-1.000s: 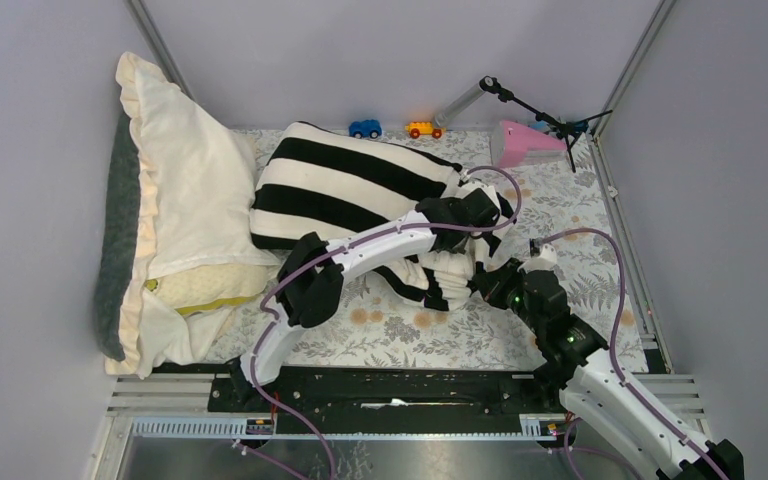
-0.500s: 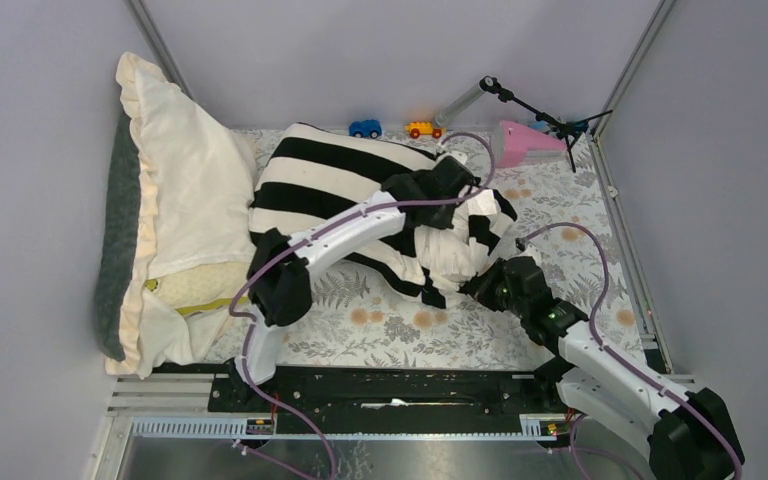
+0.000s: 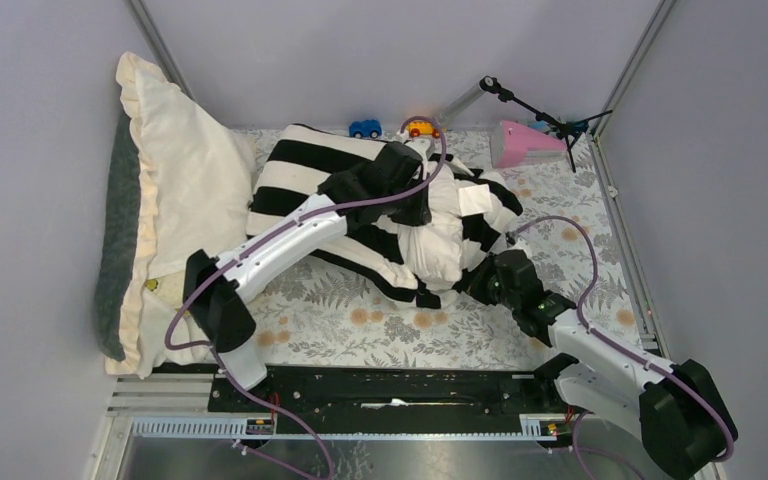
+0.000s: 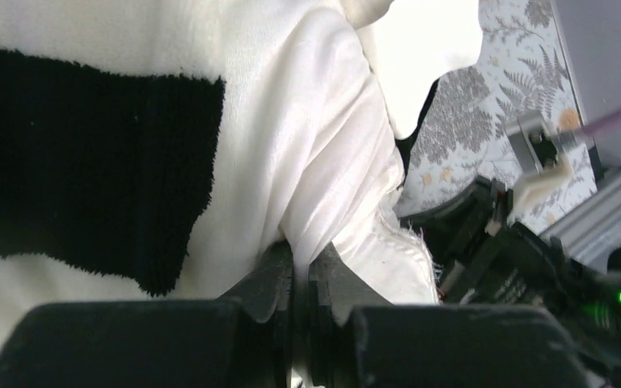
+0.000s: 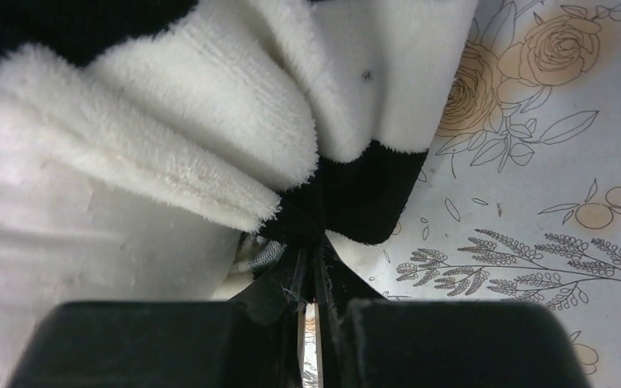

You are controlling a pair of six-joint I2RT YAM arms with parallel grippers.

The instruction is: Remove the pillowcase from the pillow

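Left gripper [image 4: 303, 260] has swung farther back, pinching the pillow [image 3: 438, 245]; right gripper [image 5: 314, 260] clamps the pillowcase [image 3: 300, 175].

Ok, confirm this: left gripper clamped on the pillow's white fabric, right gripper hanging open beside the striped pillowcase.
Wrong on the right gripper: the right wrist view shows it shut on an edge of the pillowcase, not open. The left gripper is clamped on white fabric of the pillow, as you said.

Two toy cars [image 3: 365, 128] [image 3: 422, 129], one plain pillow [image 3: 440, 240], one ruffled pillow [image 3: 185, 170], one striped pillowcase [image 3: 305, 175], one pink object [image 3: 525, 143].
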